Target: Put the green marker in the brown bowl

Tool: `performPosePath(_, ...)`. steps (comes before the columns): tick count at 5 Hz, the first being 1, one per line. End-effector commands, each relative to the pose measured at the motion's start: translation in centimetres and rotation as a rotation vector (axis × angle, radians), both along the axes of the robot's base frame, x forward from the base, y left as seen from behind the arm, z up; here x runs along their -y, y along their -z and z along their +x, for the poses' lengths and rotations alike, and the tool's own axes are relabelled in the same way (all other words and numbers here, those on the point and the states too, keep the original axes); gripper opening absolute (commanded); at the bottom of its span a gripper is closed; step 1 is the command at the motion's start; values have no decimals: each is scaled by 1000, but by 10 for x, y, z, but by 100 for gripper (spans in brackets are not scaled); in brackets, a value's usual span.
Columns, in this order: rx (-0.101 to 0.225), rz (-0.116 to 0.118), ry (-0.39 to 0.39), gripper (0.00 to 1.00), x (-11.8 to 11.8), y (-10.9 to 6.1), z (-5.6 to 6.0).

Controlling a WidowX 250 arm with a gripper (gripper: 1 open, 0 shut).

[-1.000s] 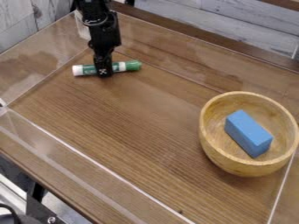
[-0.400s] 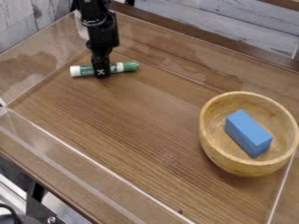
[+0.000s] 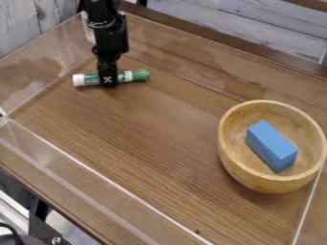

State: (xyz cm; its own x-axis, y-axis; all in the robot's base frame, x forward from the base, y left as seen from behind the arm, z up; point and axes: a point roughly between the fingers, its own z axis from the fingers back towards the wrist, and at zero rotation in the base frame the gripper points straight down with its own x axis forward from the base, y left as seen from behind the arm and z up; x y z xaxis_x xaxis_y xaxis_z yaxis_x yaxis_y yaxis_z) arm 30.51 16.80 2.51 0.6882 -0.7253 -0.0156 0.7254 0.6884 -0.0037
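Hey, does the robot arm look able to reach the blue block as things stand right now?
Probably yes, once its jaws are free: they are down around the green marker at present. The blue block lies in the brown bowl with nothing on top, though the rim could crowd the jaws.

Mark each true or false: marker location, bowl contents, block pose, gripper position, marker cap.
1. The short white-barrelled green marker lies on the brown wooden table. True.
2. The round tan wooden bowl holds the marker. False: it holds a blue rectangular block.
3. The block lies wholly outside the bowl. False: it is inside.
4. The black gripper is at the marker. True.
5. The marker's green cap points away from the bowl. False: it points toward the bowl's side of the table.
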Motion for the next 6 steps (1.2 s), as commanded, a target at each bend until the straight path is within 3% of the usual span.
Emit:
performPosePath(1,76,51,10,0,-3,-37,11)
performPosePath(4,47,50,29,0,14,-56,9)
performPosePath(6,46,59,51,0,26,-65,8)
